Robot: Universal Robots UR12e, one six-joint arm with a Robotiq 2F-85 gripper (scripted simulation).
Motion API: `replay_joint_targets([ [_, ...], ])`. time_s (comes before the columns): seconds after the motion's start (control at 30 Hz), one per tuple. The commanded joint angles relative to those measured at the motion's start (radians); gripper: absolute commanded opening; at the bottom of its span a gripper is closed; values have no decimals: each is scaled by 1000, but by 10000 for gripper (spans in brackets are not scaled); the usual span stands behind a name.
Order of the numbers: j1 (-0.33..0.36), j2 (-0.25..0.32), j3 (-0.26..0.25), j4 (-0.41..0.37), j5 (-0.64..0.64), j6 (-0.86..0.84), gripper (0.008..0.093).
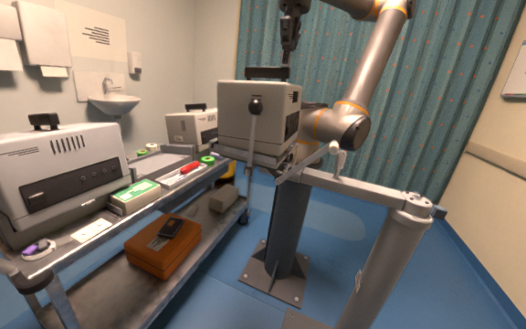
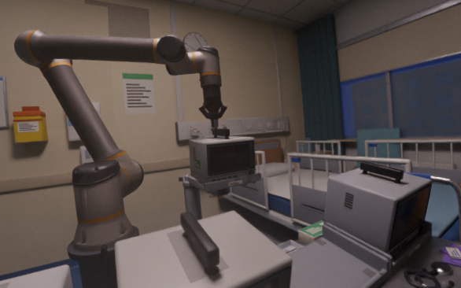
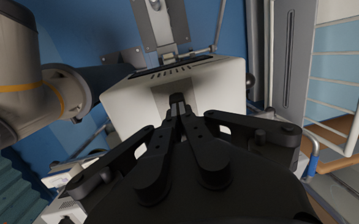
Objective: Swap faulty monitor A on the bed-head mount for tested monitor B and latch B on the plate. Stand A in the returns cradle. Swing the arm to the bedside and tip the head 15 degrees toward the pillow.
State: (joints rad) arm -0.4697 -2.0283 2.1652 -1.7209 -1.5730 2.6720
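Note:
The carry handle [image 1: 266, 72] of the mounted monitor [image 1: 258, 116] [image 2: 222, 159] [image 3: 176, 91] is mostly hidden behind my fingers in the wrist camera. The monitor sits on the mount plate [image 1: 254, 157] at the end of the mount arm [image 1: 354, 187]. My gripper [image 1: 286, 61] [image 2: 214, 125] [image 3: 178, 105] is closed and empty, pointing down just above the handle. A second monitor [image 1: 50, 169] [image 2: 376, 206] stands in a cradle on the cart. A third monitor [image 1: 192, 128] sits at the cart's far end.
The steel cart [image 1: 107, 228] stands left of the mount with an orange case [image 1: 162, 246] on its lower shelf. The mount post [image 1: 381, 269] rises at the near right. My pedestal [image 1: 286, 228] stands behind the mount. Bed rails [image 2: 329, 173] lie beyond.

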Motion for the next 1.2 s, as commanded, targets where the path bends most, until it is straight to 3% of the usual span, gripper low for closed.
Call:
replay_joint_targets([
  [0.0, 1, 3, 8, 1, 2, 0, 80],
  [1.17, 31, 3, 16, -7, 2, 31, 80],
])
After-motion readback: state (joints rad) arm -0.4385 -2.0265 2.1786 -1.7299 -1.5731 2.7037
